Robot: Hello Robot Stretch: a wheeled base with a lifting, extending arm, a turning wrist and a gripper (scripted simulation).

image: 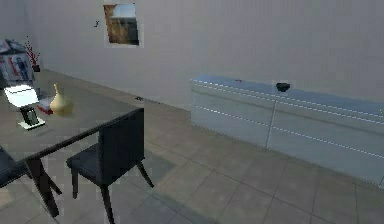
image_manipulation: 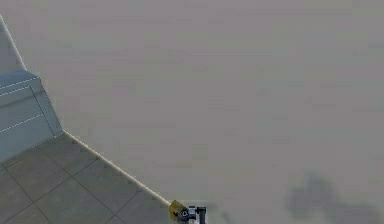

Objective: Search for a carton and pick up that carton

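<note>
On the forward view's left, a grey table [image: 88, 112] bearing a yellowish gourd-shaped vase [image: 60, 100] and, just beside it toward the view's edge, a white boxy thing [image: 22, 97] on a dark foot, slightly tilted and broader than tall. Too small to call a carton with any certainty, and no telling which way its long axis runs or where it points. Drawn up to the table's near side, a dark chair [image: 112, 150]. Farther off at the far left, a cluster of red twigs [image: 31, 52] near pale, many-coloured shapes. High on the wall, a framed picture [image: 121, 24]. Along the right, a long pale sideboard [image: 300, 125] with a small dark bowl [image: 283, 87] on top, well apart from the table. At the arm side view's bottom edge, the claw [image_manipulation: 180, 210], a dark tip with a yellowish bit at its left, where tiled floor [image_manipulation: 60, 185] meets bare wall. Cannot tell whether clenched, released or grasping anything. At that view's left, the sideboard's end.
</note>
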